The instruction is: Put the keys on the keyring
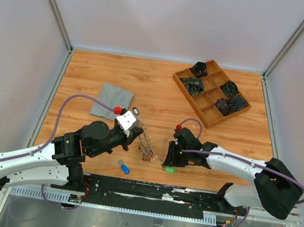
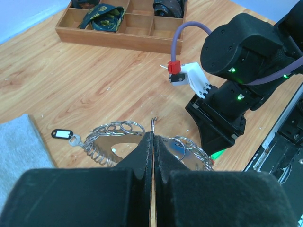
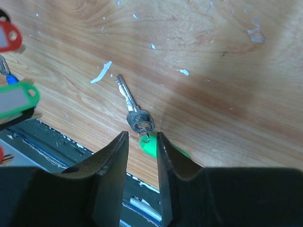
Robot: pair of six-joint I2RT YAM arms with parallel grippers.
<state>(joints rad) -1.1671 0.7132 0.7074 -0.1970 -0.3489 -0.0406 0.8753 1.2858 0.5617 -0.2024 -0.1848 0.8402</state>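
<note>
Looking down from above, the left gripper holds the large thin metal keyring, crowded with small silver rings, near the table's front middle. Just right of it, the right gripper points down beside a green oval plastic tag. A blue-tagged key lies near the front edge, a grey cloth square sits to the left, and a compartmented wooden tray sits far right.

In the left wrist view, the fingers are pressed together on the ring's wire, with its coils spreading to both sides. A black tag has a white insert that is too small to read.

In the right wrist view, the fingers stand slightly apart on either side of the green tag on a small silver key. The key lies flat on the light wooden table.
</note>
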